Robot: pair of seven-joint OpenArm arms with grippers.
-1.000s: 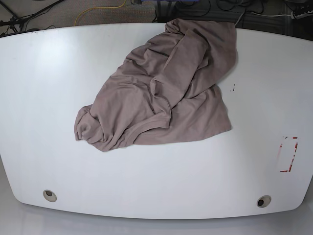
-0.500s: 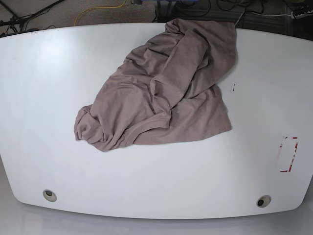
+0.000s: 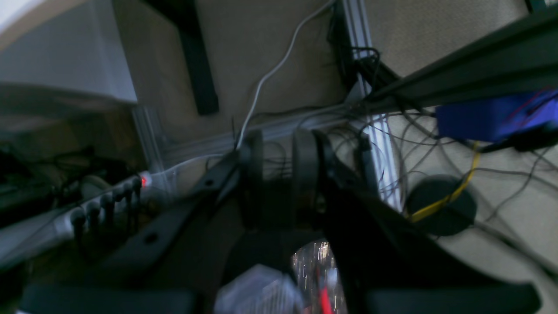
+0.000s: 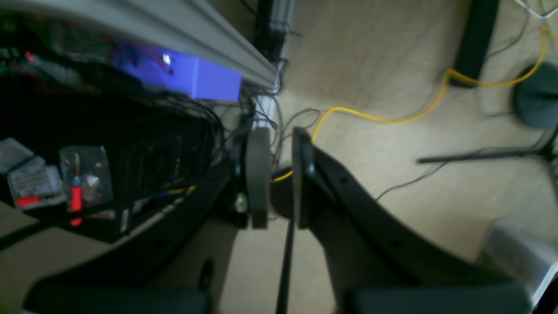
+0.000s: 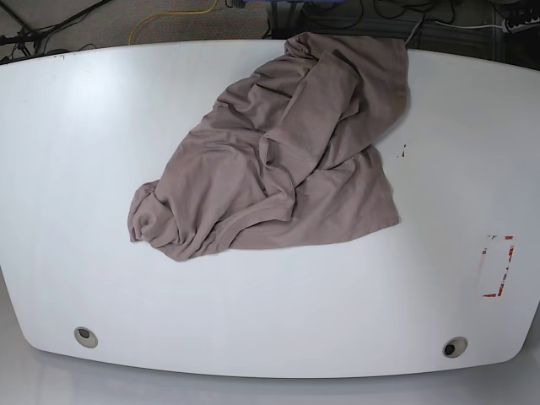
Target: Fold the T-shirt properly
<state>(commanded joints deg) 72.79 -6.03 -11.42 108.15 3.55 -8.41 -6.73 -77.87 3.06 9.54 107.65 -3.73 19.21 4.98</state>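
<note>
The taupe T-shirt [image 5: 278, 152] lies crumpled in a heap on the white table [image 5: 76, 169], running from the far edge near the middle down to the centre left. It has many folds, and one bunched end points to the front left. Neither arm shows in the base view. My left gripper [image 3: 279, 174] hangs off the table over the floor, its jaws almost together with a narrow gap and nothing between them. My right gripper [image 4: 279, 174] also hangs over the floor, jaws almost together and empty. The T-shirt does not show in either wrist view.
The table has two round holes near its front corners, one at the left [image 5: 83, 337] and one at the right [image 5: 455, 347], and a red-marked rectangle [image 5: 496, 266] at the right. Cables, a blue box [image 4: 205, 80] and metal frame rails lie below near the grippers.
</note>
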